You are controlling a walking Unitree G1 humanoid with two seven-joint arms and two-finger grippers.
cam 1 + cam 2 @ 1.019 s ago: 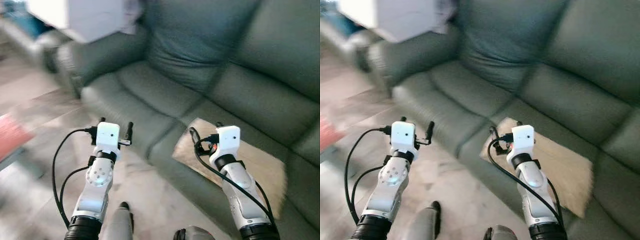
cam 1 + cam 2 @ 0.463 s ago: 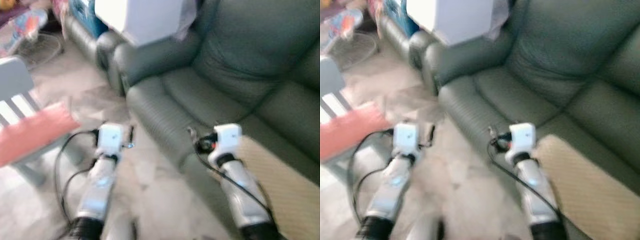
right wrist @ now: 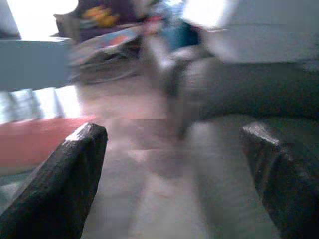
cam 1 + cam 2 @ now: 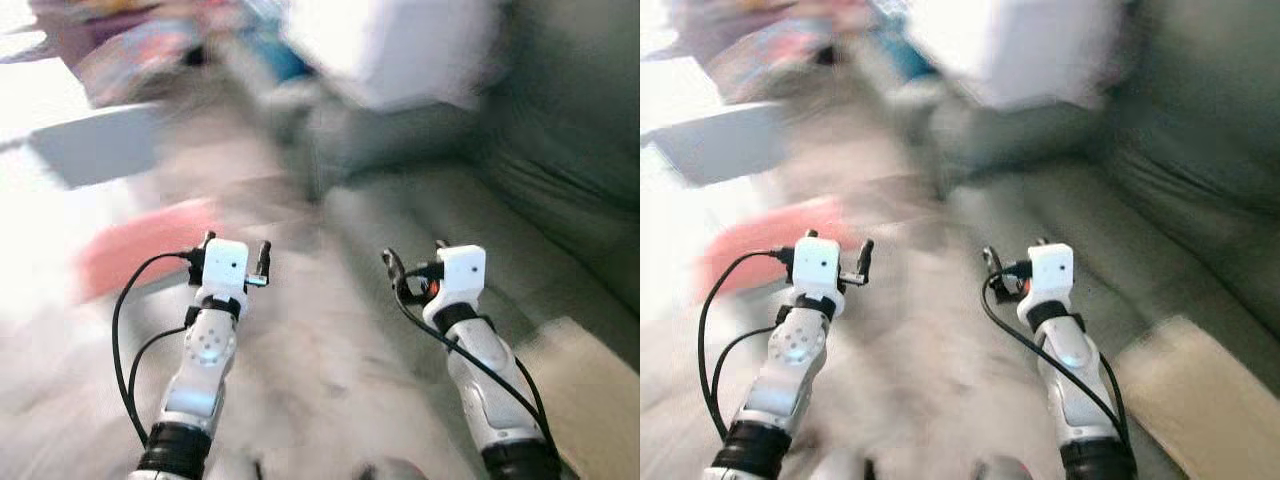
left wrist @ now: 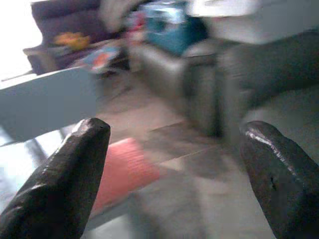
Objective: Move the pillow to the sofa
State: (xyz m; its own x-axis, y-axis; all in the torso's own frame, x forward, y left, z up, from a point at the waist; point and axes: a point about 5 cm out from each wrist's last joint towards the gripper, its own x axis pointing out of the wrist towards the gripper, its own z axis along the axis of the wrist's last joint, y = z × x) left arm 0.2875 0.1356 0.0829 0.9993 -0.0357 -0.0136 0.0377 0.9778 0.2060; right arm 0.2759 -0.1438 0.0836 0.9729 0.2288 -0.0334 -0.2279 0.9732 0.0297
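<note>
Blurred living-room floor (image 4: 330, 370) runs before us, with one grey-green sofa (image 4: 560, 200) on our right and one beige pillow (image 4: 590, 390) lying on its seat at the lower right. We see one red seat on a pale chair (image 4: 95, 145) to our left, and we judge the pillow is already on the sofa, so nothing is left to fetch. We hold two grippers forward over the floor: our left gripper (image 5: 174, 174) and our right gripper (image 3: 174, 174) each have both fingers spread wide, holding nothing.
</note>
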